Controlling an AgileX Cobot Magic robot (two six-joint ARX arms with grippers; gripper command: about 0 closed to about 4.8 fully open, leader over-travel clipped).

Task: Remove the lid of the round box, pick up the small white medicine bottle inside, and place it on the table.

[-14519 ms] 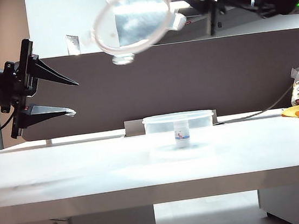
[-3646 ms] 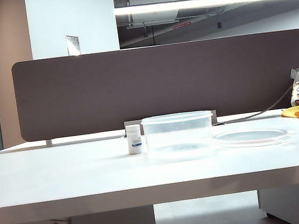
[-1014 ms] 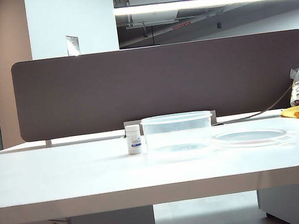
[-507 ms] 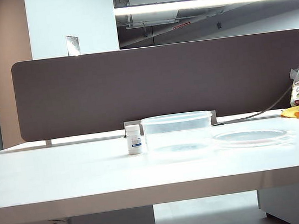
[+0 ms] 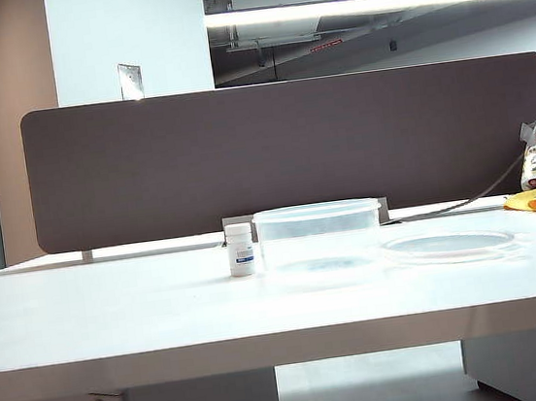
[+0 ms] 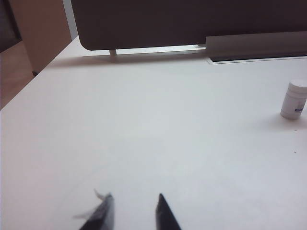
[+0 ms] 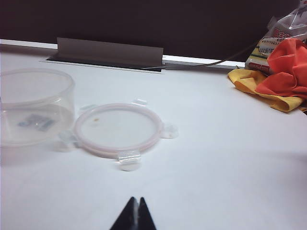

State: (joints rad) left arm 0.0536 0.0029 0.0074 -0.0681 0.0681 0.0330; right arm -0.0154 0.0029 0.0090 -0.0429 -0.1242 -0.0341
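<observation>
**A:** What has changed in the exterior view?

**B:** Over the last seconds, nothing. The small white medicine bottle [image 5: 241, 250] stands upright on the surface [image 5: 116, 317], just beside the round box [image 5: 320, 239] on its left. The lid [image 5: 449, 244] lies flat on the box's other side. Much earlier the lid hung in the air and the bottle sat inside the box. Neither pincer shows here.

**A:** And the left wrist view?

**B:** The left pincer [image 6: 132, 211] hangs over bare surface, its tips a little apart and grasping nothing. The bottle [image 6: 293, 99] stands well ahead of it and off to one side.

**A:** The right wrist view?

**B:** The right pincer [image 7: 135, 211] is clenched, tips together and empty. The lid [image 7: 117, 127] lies ahead of it, and the box [image 7: 33, 108] sits beyond that to the side, touching a lid tab.

**A:** Meaning?

**B:** I'd judge the task finished.
</observation>
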